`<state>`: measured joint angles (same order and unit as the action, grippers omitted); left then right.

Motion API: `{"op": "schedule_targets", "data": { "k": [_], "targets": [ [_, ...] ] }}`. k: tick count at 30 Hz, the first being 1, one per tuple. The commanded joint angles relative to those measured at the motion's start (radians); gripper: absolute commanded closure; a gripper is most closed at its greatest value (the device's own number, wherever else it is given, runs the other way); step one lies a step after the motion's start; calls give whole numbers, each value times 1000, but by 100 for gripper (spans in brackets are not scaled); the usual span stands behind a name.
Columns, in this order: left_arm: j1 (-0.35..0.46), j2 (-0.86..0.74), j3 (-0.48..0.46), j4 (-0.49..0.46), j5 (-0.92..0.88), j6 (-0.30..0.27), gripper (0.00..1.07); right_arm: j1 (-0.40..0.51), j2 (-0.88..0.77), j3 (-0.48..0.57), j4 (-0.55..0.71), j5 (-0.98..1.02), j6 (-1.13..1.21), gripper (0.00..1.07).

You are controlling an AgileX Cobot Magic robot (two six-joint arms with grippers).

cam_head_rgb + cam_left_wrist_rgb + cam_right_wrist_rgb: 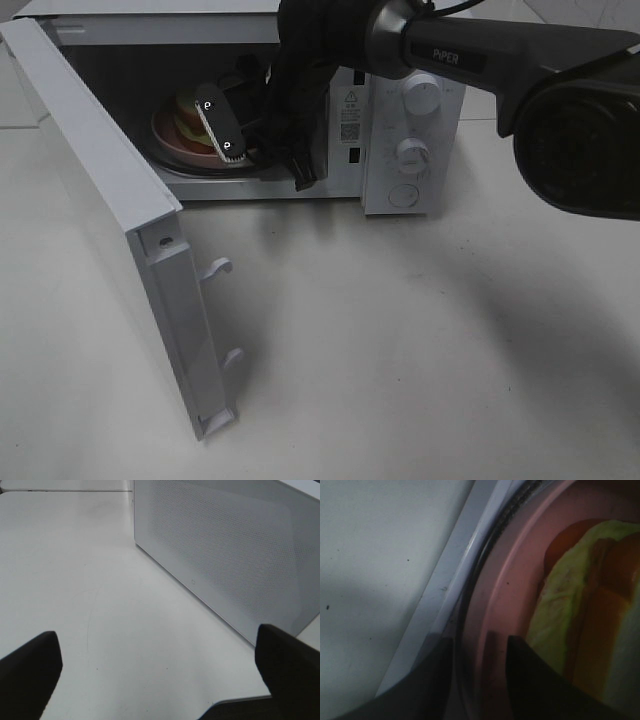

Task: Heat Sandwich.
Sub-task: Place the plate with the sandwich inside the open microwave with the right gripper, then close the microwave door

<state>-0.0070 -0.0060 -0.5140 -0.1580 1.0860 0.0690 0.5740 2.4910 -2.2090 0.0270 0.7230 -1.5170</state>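
Observation:
The sandwich (188, 118) lies on the round pink plate (168, 140) inside the open microwave (412, 140). My right gripper (218, 128) reaches into the cavity at the plate's near right rim. In the right wrist view the sandwich (580, 610) shows pale green and orange filling, and the right gripper (480, 675) has its jaws apart, one on each side of the pink plate (505, 580) rim. My left gripper (160, 675) is wide open over bare table, holding nothing, and the exterior view does not show it.
The microwave door (100, 180) swings out to the left, with two latch hooks (218, 268) on its edge. Its meshed outer face (225, 555) stands close to the left gripper. Two knobs (412, 155) and a button are on the right panel. White table (400, 350) lies in front.

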Motion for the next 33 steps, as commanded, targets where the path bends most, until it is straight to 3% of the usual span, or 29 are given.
{"op": "schedule_targets", "data": {
  "k": [1, 9, 20, 33],
  "targets": [
    [-6, -21, 0, -3, -12, -5, 9, 2, -5, -7, 0, -1, 22, 55],
    [-6, -21, 0, -3, -12, -5, 9, 2, -22, -4, 29, 33, 22, 46],
    [-6, -21, 0, -3, -12, -5, 9, 2, -158, 230, 82, -45, 25, 28],
    [-6, -21, 0, -3, -12, -5, 9, 2, -340, 487, 79, -110, 64, 29]
  ]
}}
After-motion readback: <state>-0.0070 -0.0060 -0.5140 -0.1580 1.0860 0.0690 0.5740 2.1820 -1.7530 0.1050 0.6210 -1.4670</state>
